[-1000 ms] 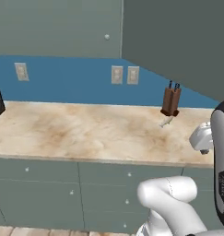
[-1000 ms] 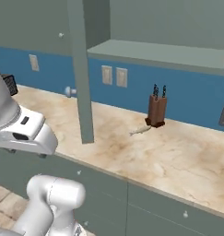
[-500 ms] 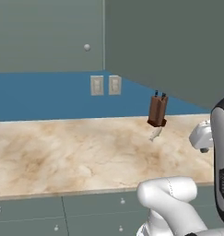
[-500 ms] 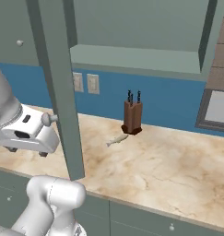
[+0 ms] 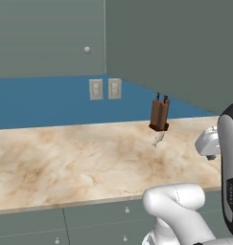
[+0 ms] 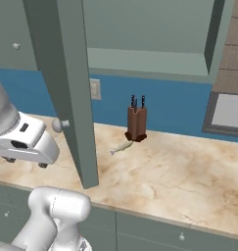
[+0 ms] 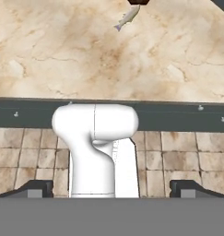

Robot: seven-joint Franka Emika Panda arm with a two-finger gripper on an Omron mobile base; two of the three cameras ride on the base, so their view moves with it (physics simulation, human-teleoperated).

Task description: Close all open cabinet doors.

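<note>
My gripper point(image 7: 111, 190) shows 2 fingertips point(image 7: 37, 188) spread wide, holding nothing, above the marble counter point(image 7: 62, 50). An open cabinet door point(image 6: 66, 83) juts edge-on over it, near the knife block point(image 6: 136, 122) and small fish point(image 6: 121, 146).

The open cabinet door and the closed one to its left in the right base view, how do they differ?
The open cabinet door swings out over the counter, showing its edge; the closed cabinet door sits flat against the wall. The open door looks far larger and leaves a shelf showing; the closed door shows none. Both are grey-green with a small pale knob.
</note>
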